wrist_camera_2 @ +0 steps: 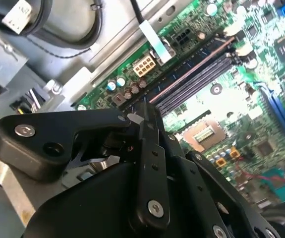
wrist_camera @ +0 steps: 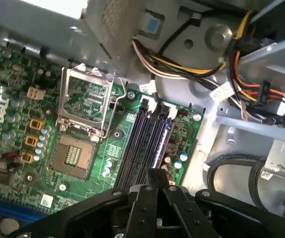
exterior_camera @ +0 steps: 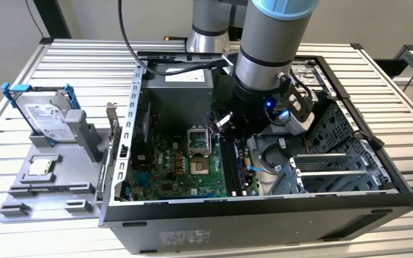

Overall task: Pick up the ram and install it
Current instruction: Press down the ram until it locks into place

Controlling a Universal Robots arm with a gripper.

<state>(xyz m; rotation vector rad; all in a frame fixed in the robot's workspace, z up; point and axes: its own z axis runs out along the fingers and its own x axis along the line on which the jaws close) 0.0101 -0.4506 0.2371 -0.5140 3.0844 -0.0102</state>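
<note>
The ram (wrist_camera: 163, 142) is a thin dark stick with a blue edge. It stands in the black slot of the motherboard (wrist_camera: 13, 94) nearest the case's cable side. My gripper (wrist_camera: 157, 172) hangs just over one end of the stick with its black fingers (wrist_camera: 147, 198) drawn together. In the second wrist view the gripper (wrist_camera_2: 144, 110) points along the row of black slots (wrist_camera_2: 197, 74). The exterior view has the gripper (exterior_camera: 236, 129) low inside the open computer case (exterior_camera: 264, 215), over the slots (exterior_camera: 236, 166).
A CPU socket (wrist_camera: 75, 156) with its open silver frame (wrist_camera: 85, 101) lies beside the slots. Bundled power cables (wrist_camera: 261, 91) and the drive cage (exterior_camera: 335, 161) crowd the other side. Outside the case, a hard drive in a blue bracket (exterior_camera: 45, 115) stands on a grey fixture (exterior_camera: 49, 183).
</note>
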